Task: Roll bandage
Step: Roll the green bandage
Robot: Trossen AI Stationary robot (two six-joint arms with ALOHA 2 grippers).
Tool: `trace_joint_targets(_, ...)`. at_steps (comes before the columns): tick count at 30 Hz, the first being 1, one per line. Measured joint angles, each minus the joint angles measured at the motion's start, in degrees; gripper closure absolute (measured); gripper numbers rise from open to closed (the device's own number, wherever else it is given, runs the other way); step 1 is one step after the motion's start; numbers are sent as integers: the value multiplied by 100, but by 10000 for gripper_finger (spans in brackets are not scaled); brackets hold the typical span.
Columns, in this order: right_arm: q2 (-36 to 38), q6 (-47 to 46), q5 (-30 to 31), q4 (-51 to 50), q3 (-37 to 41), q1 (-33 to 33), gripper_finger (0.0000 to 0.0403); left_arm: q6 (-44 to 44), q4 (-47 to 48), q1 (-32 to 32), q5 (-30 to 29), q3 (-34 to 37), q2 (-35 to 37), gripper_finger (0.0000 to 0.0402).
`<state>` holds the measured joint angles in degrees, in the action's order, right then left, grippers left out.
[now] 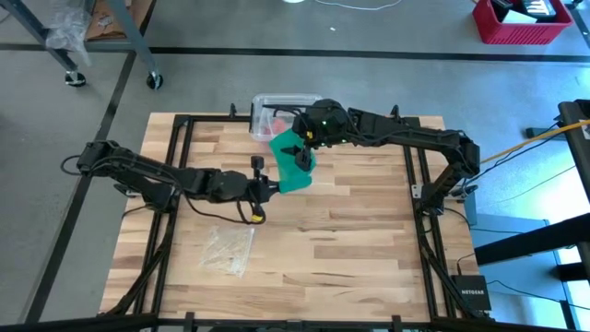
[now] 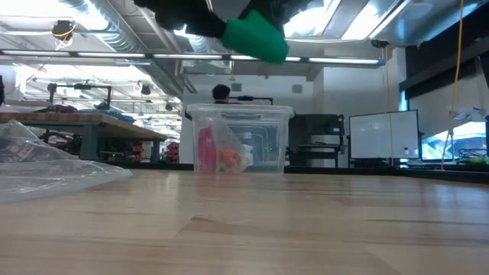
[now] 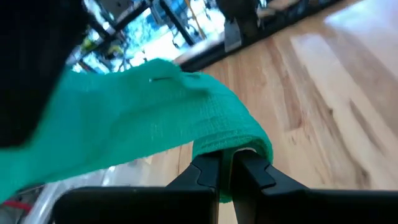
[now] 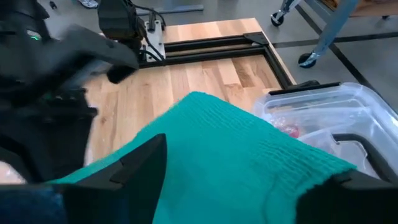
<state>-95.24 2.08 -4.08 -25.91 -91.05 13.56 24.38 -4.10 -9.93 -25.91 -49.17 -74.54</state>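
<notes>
The green bandage (image 1: pixel 295 164) hangs in the air over the table's far middle, between my two grippers; the low view shows the bandage (image 2: pixel 256 34) well clear of the tabletop. My left gripper (image 1: pixel 270 189) reaches in from the left, shut on the strip's near end. My right gripper (image 1: pixel 302 146) comes from the right, above and beyond it, with its fingers wide apart. The strip (image 4: pixel 236 149) is spread flat across the gap between them. My left gripper pinches a folded end of the bandage (image 3: pixel 231 148) between its two shut fingers (image 3: pixel 205 174), which reach nearly level from the table's left. The cloth arches over the fingertips, runs away slack toward the other arm, and is lifted clear. My right gripper has the bandage between its open fingers, and the strip's two long edges (image 4: pixel 311 171) reach both fingers (image 4: pixel 140 165). The cloth spans the gap at full width, clear of the table. I cannot tell whether it is squeezed.
A clear plastic box (image 1: pixel 277 109) with pink and orange contents stands at the far edge, just behind the bandage. A crumpled clear wrapper (image 1: pixel 229 247) lies near the front left. Black frame rails (image 1: pixel 413 184) run along the table's sides. Bare wood lies at the near right.
</notes>
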Motion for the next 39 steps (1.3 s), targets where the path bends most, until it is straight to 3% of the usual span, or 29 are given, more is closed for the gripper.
trace_joint_targets(5,-4,97,-2,-251,-552,-4,129,-141,279,125,-3,0,2,391)
trace_joint_targets(12,-2,292,36,-1821,-1623,-4,129,-146,364,127,-15,0,6,391)
trace_joint_targets(15,5,400,351,-2185,-1832,-4,129,-148,333,120,-15,0,7,391)
trace_joint_targets(18,4,466,744,-2175,-1794,49,129,-146,304,89,-15,0,7,391)
trace_joint_targets(22,-17,572,649,-2173,-1523,226,129,-202,312,81,222,0,7,391)
trace_joint_targets(28,-28,595,-409,-1727,-763,388,129,-406,469,239,622,0,7,391)
trace_joint_targets(32,-31,767,-1307,-2110,-482,413,129,-497,737,333,631,0,7,391)
trace_joint_targets(39,148,860,-640,-2826,-571,413,129,-710,955,490,581,0,7,391)
